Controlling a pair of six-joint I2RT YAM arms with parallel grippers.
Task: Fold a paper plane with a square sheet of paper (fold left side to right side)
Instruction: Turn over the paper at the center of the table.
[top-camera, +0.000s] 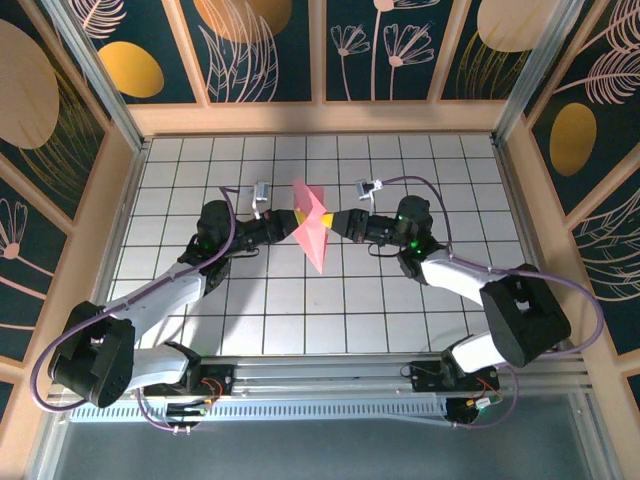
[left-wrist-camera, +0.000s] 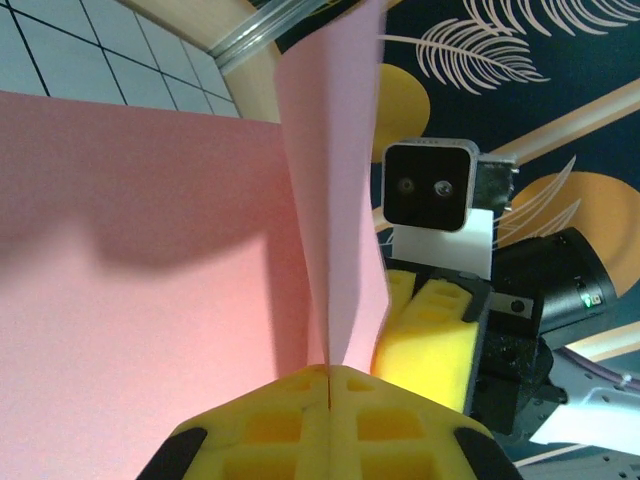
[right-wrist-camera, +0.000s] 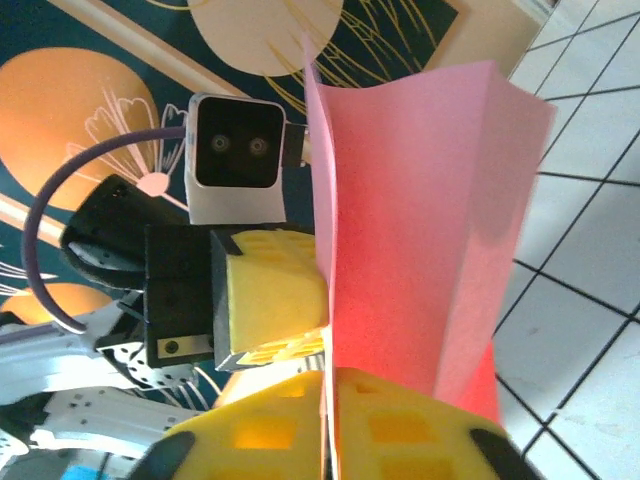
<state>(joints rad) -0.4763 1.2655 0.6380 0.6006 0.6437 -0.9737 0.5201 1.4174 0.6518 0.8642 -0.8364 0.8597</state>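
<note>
We find the folded sheet of paper (top-camera: 312, 228) standing on edge over the desk (top-camera: 350, 300), a little behind its middle, between the two hands. The left hand (top-camera: 287, 224) meets it from the left and the right hand (top-camera: 336, 224) from the right, so they face each other across the sheet. In the left wrist view the paper runs down into the closed seam of the left hand (left-wrist-camera: 328, 395), with the right hand (left-wrist-camera: 432, 325) just beyond it on the right. In the right wrist view the paper's edge sits in the seam of the right hand (right-wrist-camera: 325, 410), and the left hand (right-wrist-camera: 268, 300) lies against the sheet's left side.
</note>
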